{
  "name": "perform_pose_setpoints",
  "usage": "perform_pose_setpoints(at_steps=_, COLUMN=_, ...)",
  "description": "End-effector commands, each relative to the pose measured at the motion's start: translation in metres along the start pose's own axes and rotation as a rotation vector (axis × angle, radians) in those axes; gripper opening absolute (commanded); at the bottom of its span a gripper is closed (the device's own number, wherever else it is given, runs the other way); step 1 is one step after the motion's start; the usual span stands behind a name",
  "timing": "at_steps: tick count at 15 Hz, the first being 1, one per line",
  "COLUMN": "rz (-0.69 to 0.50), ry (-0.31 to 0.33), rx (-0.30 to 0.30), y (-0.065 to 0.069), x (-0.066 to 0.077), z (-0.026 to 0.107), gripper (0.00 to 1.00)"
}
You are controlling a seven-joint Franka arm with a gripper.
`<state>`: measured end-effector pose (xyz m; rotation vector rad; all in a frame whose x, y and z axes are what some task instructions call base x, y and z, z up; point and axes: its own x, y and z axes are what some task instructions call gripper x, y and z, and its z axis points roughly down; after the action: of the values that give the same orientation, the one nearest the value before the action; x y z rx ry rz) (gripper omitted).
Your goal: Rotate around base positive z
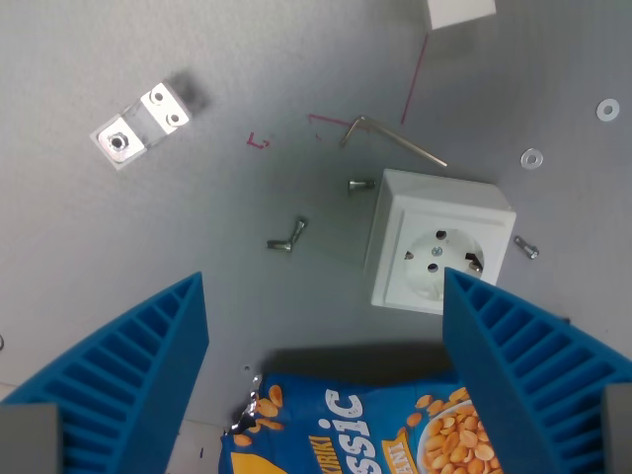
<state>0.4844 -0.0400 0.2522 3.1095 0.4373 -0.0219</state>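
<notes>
My gripper (326,365) is open, with its two blue ribbed fingers (128,375) at the wrist view's lower left and lower right. Between them, below, lies a blue peanut bag (346,425) with "SSIC" lettering and peanut pictures. The fingers stand apart from the bag and hold nothing. A white wall socket (434,242) lies on the grey table just above the right finger, partly covered by it.
A metal bracket block (143,123) lies at upper left. An Allen key (395,138), two small screws lying against each other, a small bolt (360,185), another screw (526,248) and two washers (533,158) are scattered about. A white box corner (459,12) shows at the top edge.
</notes>
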Motion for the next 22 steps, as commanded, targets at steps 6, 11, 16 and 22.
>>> perform_pose_setpoints(at_steps=6, rz=-0.08, ry=0.003, rx=-0.002, y=0.0003, x=0.0002, z=-0.0012, gripper=1.0)
perform_pose_setpoints(at_steps=11, rz=-0.146, ry=0.003, rx=-0.003, y=0.0003, x=0.0002, z=-0.0012, gripper=1.0)
perform_pose_setpoints(at_steps=16, rz=-0.213, ry=0.003, rx=-0.004, y=0.0003, x=0.0002, z=-0.0012, gripper=1.0)
perform_pose_setpoints(at_steps=22, rz=-0.293, ry=0.003, rx=-0.006, y=0.0003, x=0.0002, z=-0.0012, gripper=1.0)
